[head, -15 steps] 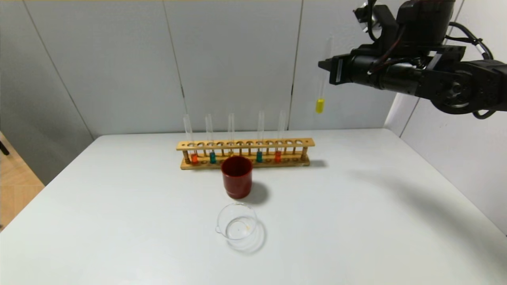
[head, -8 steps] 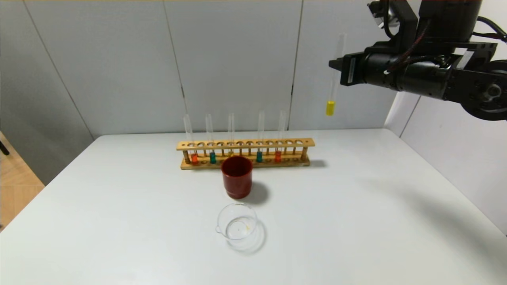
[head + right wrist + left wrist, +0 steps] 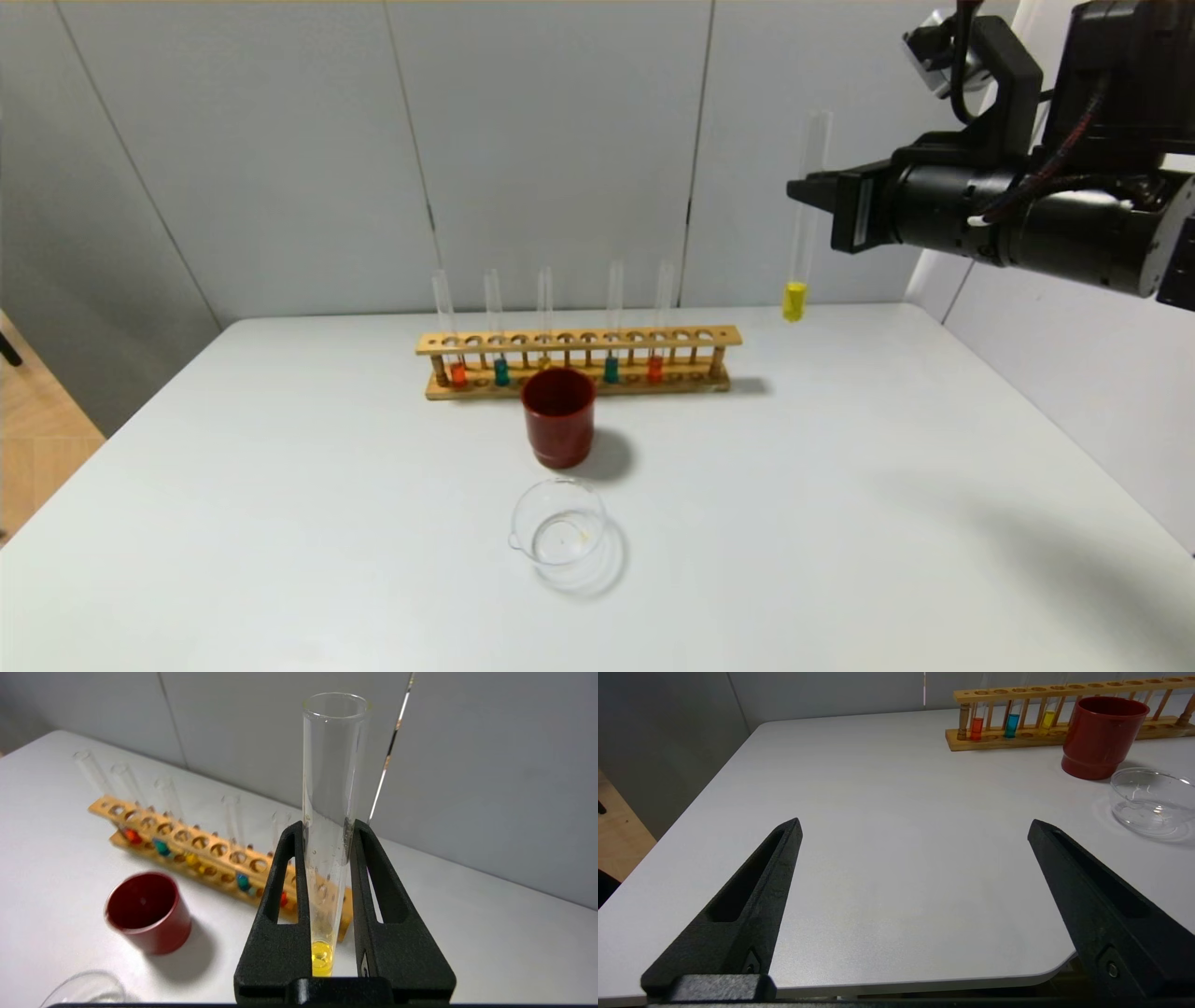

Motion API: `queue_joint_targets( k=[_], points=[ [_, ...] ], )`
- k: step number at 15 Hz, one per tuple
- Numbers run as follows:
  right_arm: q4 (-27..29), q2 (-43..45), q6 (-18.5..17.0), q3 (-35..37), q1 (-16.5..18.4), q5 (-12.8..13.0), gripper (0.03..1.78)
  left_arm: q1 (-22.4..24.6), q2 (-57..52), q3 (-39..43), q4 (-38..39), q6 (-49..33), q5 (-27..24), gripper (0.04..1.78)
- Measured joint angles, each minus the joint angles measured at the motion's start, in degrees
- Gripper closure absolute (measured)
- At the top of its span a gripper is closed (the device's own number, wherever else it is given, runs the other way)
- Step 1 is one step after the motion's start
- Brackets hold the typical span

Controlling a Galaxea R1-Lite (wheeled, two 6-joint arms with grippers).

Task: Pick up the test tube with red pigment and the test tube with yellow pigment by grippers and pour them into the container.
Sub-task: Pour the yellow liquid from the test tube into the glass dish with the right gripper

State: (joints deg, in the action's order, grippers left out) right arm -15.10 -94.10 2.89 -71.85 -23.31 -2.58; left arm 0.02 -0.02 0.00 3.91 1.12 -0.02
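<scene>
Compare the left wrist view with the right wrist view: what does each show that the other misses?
Left wrist only: the open left gripper low over bare table.
Right wrist only: the right gripper, jaws shut on the upright test tube with yellow pigment, held in the air.
Both: rack, red cup and glass container.
</scene>
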Motion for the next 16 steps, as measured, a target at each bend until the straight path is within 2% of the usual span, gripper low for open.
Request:
queue_joint_targets(
  k=[3, 13, 16],
  points=[
    [-0.02, 3.06, 1.57, 5.27, -1.3, -0.02, 1.54, 0.0, 0.0, 0.0, 0.02, 0.02, 0.02, 0.11],
    [-0.96, 8.98, 1.62, 17.2, -10.53, -0.16, 1.54, 0.0, 0.0, 0.0, 0.02, 0.0, 0.02, 0.11],
    [-1.32, 9.18, 1.73, 20.0, -12.0, -0.22, 1.54, 0.0, 0.0, 0.0, 0.0, 0.02, 0.02, 0.11]
  ],
)
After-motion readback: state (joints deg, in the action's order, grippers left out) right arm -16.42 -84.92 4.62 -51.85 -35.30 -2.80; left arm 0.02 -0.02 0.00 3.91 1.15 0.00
